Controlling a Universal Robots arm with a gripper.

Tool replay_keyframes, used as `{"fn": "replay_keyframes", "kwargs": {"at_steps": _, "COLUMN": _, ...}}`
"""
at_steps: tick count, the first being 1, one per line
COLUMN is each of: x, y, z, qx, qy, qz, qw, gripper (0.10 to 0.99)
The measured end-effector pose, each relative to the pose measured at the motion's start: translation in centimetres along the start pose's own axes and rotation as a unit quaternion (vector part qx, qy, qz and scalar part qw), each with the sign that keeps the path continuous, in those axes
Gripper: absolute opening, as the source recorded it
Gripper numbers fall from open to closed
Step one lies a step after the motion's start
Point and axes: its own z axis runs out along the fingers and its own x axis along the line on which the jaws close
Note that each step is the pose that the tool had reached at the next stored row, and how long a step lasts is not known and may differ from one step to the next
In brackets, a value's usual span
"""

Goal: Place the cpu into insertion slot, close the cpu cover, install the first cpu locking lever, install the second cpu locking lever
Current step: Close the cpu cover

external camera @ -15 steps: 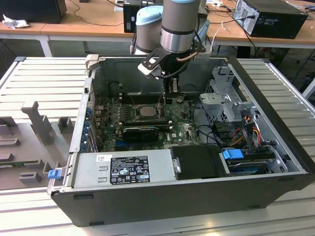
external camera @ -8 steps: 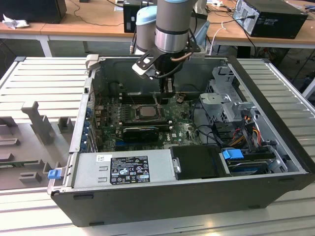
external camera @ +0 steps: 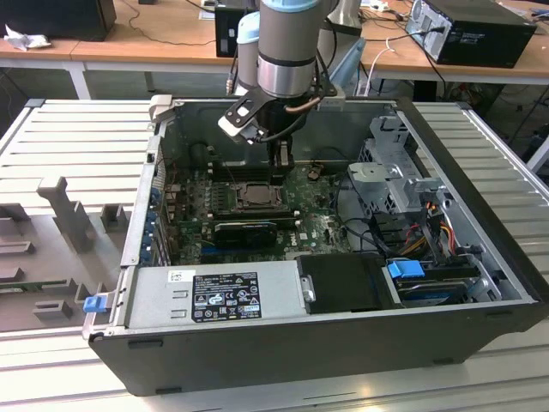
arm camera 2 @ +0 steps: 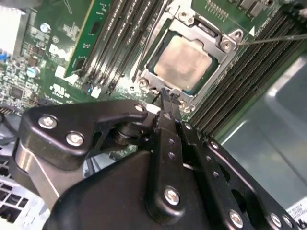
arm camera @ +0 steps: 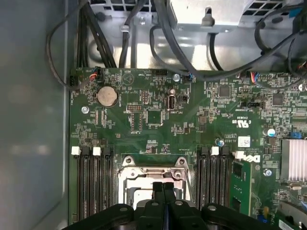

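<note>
Well off at the exterior view's left, grey moulded fixtures (external camera: 64,215) stand on the ribbed table (external camera: 77,129), beside the open computer case (external camera: 343,343). Inside the case, the power supply (external camera: 214,292) fills the near left corner, and the green motherboard (external camera: 317,227) lies beyond it. Around the middle of the board sits the insertion slot (external camera: 255,194), flanked by black memory slots (arm camera 2: 120,43). The cpu (arm camera 2: 182,62) lies seated in that slot, silver face up, and the cpu cover (arm camera 2: 206,28) is down over it, framing it. The gripper (external camera: 280,172) hangs straight down from the arm at the slot's edge on the exterior view's right. In both wrist views its fingers (arm camera: 158,191) are pressed together with nothing seen between them, the tips just at the socket's rim. A thin metal lever (arm camera 2: 273,40) runs from the socket's corner out over the memory slots. Towards the exterior view's right stands the grey drive cage (external camera: 395,180), with coloured cables (external camera: 429,232) near it.
</note>
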Motion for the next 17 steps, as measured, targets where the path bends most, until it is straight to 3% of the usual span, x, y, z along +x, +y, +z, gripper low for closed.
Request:
{"fn": "replay_keyframes", "kwargs": {"at_steps": 4, "x": 0.02, "y": -0.89, "z": 0.69, "qx": 0.0000, "qy": 0.0000, "qz": 0.000, "qw": 1.0000, "gripper": 0.106}}
{"fn": "replay_keyframes", "kwargs": {"at_steps": 9, "x": 0.04, "y": -2.12, "z": 0.84, "qx": -0.0001, "qy": 0.0001, "qz": 0.000, "qw": 1.0000, "gripper": 0.106}}
{"fn": "replay_keyframes", "kwargs": {"at_steps": 17, "x": 0.04, "y": -3.00, "z": 0.83, "qx": 0.0000, "qy": 0.0000, "qz": 0.000, "qw": 1.0000, "gripper": 0.106}}
